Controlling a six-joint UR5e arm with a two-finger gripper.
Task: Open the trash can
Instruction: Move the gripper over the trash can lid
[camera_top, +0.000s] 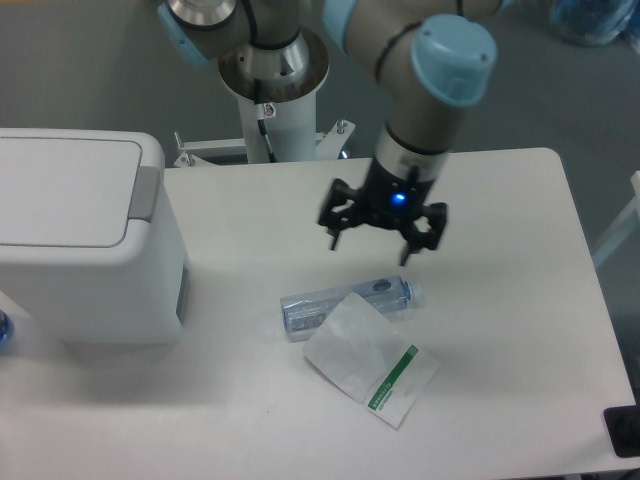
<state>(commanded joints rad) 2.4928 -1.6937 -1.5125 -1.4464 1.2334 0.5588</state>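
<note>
The trash can is a large white boxy bin at the left of the table. Its flat white lid lies shut, with a grey push tab on its right edge. My gripper hangs over the middle of the table, well to the right of the bin, with its fingers spread open and nothing between them. It hovers well above a clear plastic bottle that lies on its side.
A white plastic pouch with a green stripe lies partly over the bottle. The arm's white pedestal stands behind the table. A dark object sits at the table's right front corner.
</note>
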